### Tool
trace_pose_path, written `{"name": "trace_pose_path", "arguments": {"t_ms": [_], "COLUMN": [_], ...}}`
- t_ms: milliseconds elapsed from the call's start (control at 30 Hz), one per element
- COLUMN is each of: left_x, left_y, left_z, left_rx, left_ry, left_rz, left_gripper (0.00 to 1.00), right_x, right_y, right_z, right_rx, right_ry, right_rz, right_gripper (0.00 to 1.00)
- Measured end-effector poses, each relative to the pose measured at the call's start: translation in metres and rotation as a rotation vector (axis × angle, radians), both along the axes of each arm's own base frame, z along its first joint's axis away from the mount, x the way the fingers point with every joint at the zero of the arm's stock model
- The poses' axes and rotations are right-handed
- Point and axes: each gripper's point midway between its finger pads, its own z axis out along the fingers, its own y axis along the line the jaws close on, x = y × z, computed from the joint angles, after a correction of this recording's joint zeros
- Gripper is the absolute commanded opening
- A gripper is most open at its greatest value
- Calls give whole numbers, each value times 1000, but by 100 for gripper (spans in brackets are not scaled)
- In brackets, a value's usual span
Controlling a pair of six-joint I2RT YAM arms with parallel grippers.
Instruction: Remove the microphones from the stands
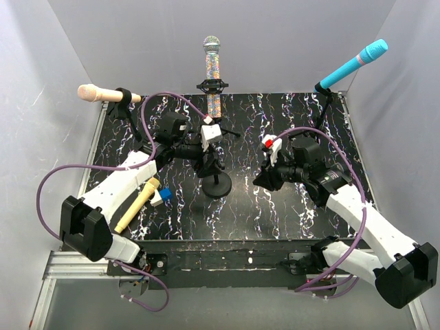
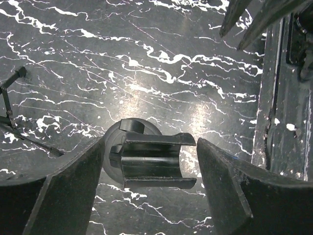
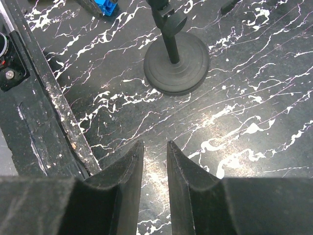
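Note:
A gold microphone (image 1: 139,205) lies flat on the table at the left, next to my left arm. The short black stand (image 1: 217,185) with a round base stands mid-table. Its clip (image 2: 151,160) is empty. My left gripper (image 1: 208,155) (image 2: 150,147) is open and straddles that clip, with a gap showing at the right finger. My right gripper (image 1: 265,180) (image 3: 155,143) hovers over bare table to the right of the stand base (image 3: 177,63). Its fingers stand a narrow gap apart with nothing between them.
Three other stands line the back: one with a beige microphone (image 1: 96,93) at the left, one with a glittery microphone (image 1: 212,69) in the middle, one with a cyan microphone (image 1: 354,63) at the right. A small blue block (image 1: 163,195) (image 3: 106,6) sits by the gold microphone's head.

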Motion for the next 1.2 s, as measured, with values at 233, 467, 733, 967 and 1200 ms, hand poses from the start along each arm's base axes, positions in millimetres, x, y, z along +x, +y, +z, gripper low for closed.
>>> {"name": "trace_pose_path", "arguments": {"t_ms": [233,467,733,967,1200], "left_x": [-2,-6,-9,-2,22], "left_y": [3,14,39,76,110], "left_z": [-2,-2,-2,-3,-3], "left_rx": [28,100,206,301,378], "left_ry": [-58,-68,-73,-60,-79], "left_rz": [-58,-67,15,122,287], "left_gripper": [39,33,21,14,11], "right_x": [-1,-3,-2,-1,-1], "right_y": [-4,-6,-9,-8,-7], "right_z": [-1,-9,-10,-10,-14], "right_rx": [-2,0,1,5,11], "right_ry": [2,3,-2,-4,3], "right_rz": [-8,-13,-20,-18,-18], "right_gripper": [33,33,33,33,33]}}
